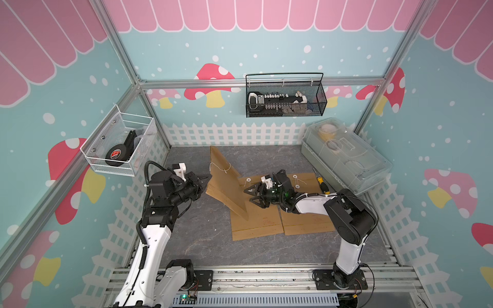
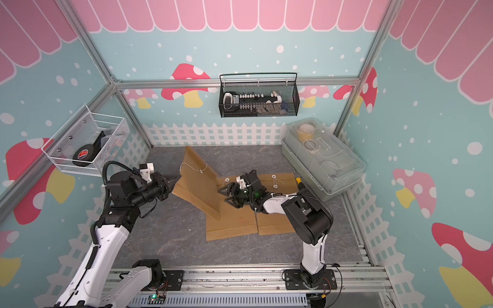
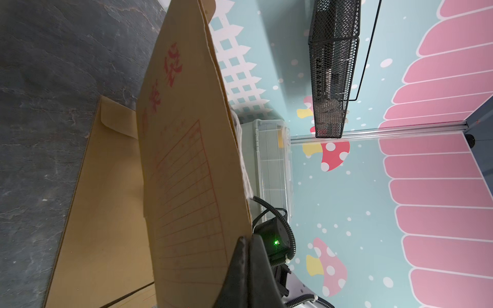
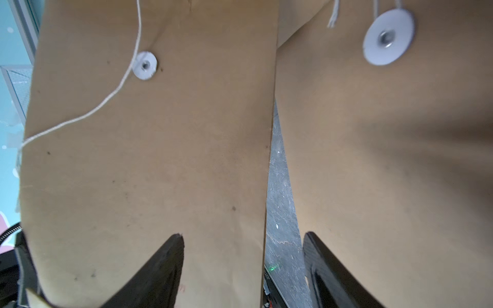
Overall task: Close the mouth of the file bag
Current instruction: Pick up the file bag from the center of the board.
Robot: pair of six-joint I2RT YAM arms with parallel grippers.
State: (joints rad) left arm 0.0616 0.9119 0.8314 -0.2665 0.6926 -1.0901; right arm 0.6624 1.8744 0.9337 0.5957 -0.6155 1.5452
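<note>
**A:** What's the setting?

**B:** A grey marbled tabletop (image 1: 202, 240) in a booth papered with mushrooms, a picket fence and a pink awning. A black mesh basket (image 1: 318, 106) hangs on the back wall and a white mesh basket (image 1: 101, 157) on the left wall. A clear plastic box (image 1: 354, 170) sits at the right, with a screwdriver (image 1: 322, 186) just beside it.

**A:** And the arms?

**B:** The left gripper (image 1: 207, 178) reaches in from the left, clamped on the edge of a kraft file bag (image 1: 226, 186). That bag stands tilted up off the table, its white string (image 4: 139, 26) hanging loose. The right gripper (image 1: 250, 196) sits low just beside it, fingers spread wide, gripping nothing.

**A:** The count?

**B:** Three bags. A second file bag (image 1: 256, 226) and a third file bag (image 1: 306, 221) lie flat side by side. There are two arms, two baskets, one box and one screwdriver.
</note>
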